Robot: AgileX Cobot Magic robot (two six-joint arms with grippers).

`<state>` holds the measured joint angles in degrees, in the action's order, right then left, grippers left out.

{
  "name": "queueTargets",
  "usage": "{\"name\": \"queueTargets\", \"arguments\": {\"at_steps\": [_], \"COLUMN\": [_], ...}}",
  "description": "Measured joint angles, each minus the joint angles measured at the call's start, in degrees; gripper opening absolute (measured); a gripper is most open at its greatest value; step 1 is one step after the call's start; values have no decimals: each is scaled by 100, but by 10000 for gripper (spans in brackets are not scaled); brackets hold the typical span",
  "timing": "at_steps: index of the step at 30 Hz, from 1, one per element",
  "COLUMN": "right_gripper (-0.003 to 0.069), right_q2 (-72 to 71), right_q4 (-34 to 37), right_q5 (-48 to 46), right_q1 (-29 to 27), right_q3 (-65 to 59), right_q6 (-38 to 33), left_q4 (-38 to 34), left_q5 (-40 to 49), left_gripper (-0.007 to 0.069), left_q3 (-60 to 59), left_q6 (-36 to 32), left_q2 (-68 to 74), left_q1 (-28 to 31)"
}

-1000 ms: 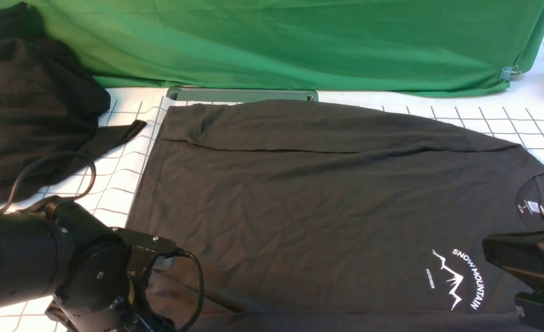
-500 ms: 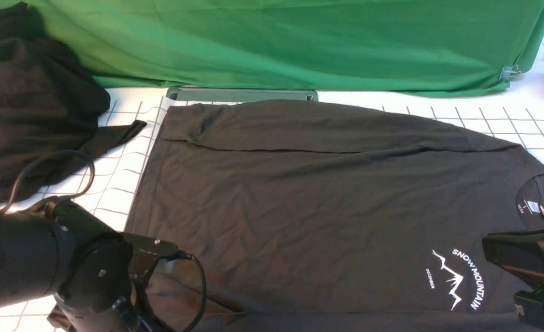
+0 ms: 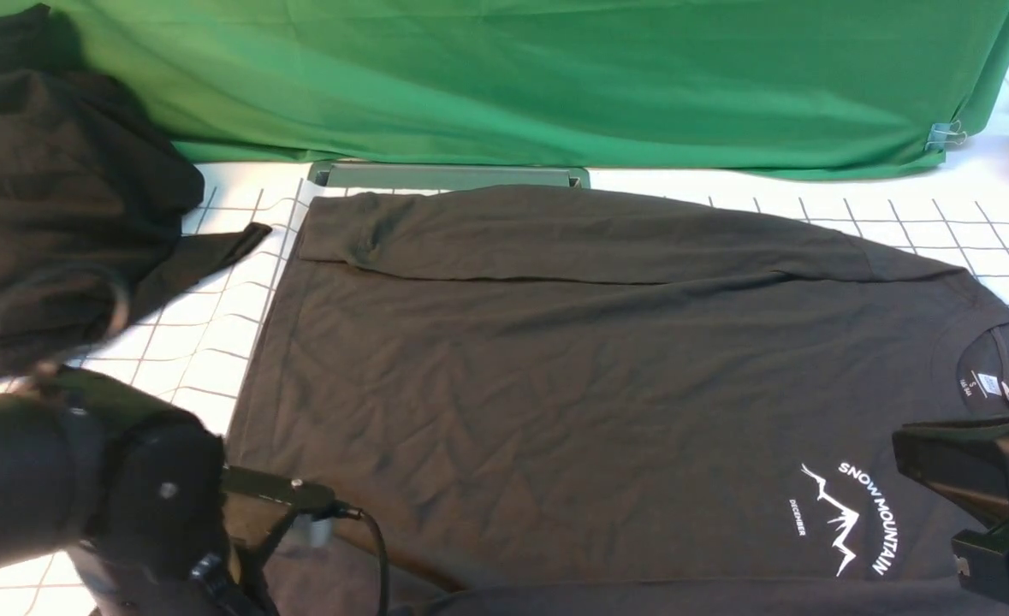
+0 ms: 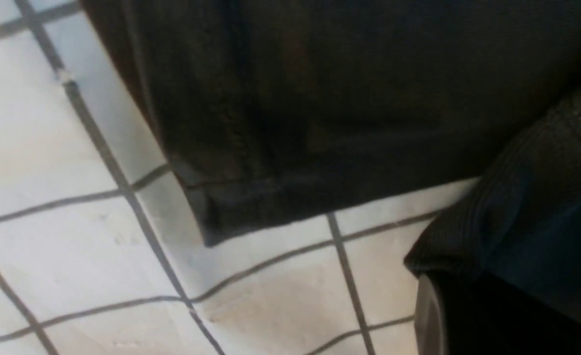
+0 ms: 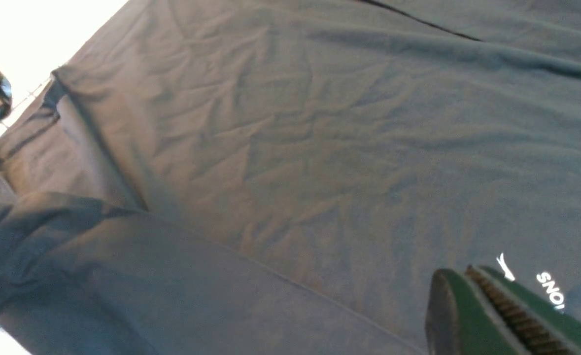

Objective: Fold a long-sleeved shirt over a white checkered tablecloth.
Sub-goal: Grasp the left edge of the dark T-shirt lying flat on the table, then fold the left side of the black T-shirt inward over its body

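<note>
The long-sleeved shirt point(image 3: 572, 385), dark charcoal and lightly creased, lies flat and face up, collar to the right and hem to the left. A white mountain print point(image 3: 855, 513) sits on the chest, a white neck label point(image 3: 988, 385) lies inside the collar, and the far sleeve point(image 3: 590, 244) is folded across the body. Under it spreads the white checkered tablecloth point(image 3: 940, 231), glossy, ruled with thin dark lines.

Free over the bare white checkered tablecloth point(image 3: 204, 342) strip between black cloth heap point(image 3: 50, 197) and long-sleeved shirt point(image 3: 607, 376); free at far right too. Walled behind by green backdrop point(image 3: 555, 77).
</note>
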<state>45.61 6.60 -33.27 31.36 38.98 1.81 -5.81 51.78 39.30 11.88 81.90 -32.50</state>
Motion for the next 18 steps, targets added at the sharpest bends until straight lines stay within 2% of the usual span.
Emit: {"name": "queueTargets", "arguments": {"at_steps": [6, 9, 15, 18], "right_gripper": [3, 3, 3, 3], "right_q2": [0, 0, 0, 0], "right_q4": [7, 7, 7, 7], "right_q5": [20, 66, 86, 97], "right_q1": [0, 0, 0, 0], "right_q3": [-28, -33, -33, -33], "right_q6": [0, 0, 0, 0], "left_q4": [85, 392, 1118, 1365], "left_q5": [290, 408, 631, 678], "left_gripper": [11, 11, 11, 11], "left_q3": [502, 1065, 2055, 2819], "left_q6": [6, 30, 116, 53], "left_q2": [-962, -1116, -801, -310], "left_q1": [0, 0, 20, 332]}}
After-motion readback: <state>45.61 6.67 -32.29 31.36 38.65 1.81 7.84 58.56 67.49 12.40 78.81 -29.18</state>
